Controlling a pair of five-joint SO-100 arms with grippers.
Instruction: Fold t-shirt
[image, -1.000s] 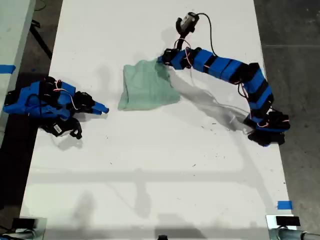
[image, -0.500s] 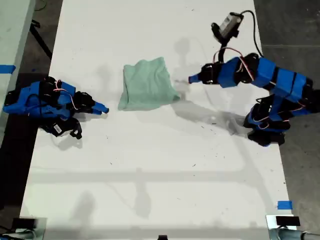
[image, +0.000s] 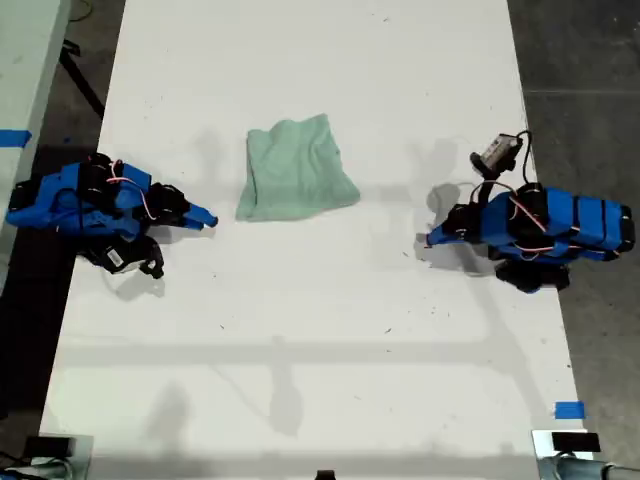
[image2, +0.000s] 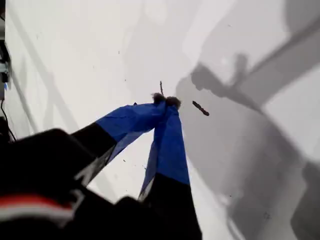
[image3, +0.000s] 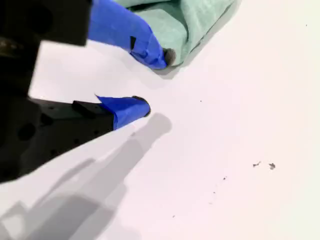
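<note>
The t-shirt (image: 297, 168) lies folded into a compact pad toward the counter's (image: 320, 60) far edge, touched by neither arm — so the folding looks done, with my second claw (image3: 150, 82) released and empty just beside it and my first claw (image2: 166, 101) clenched on nothing, well apart.
</note>
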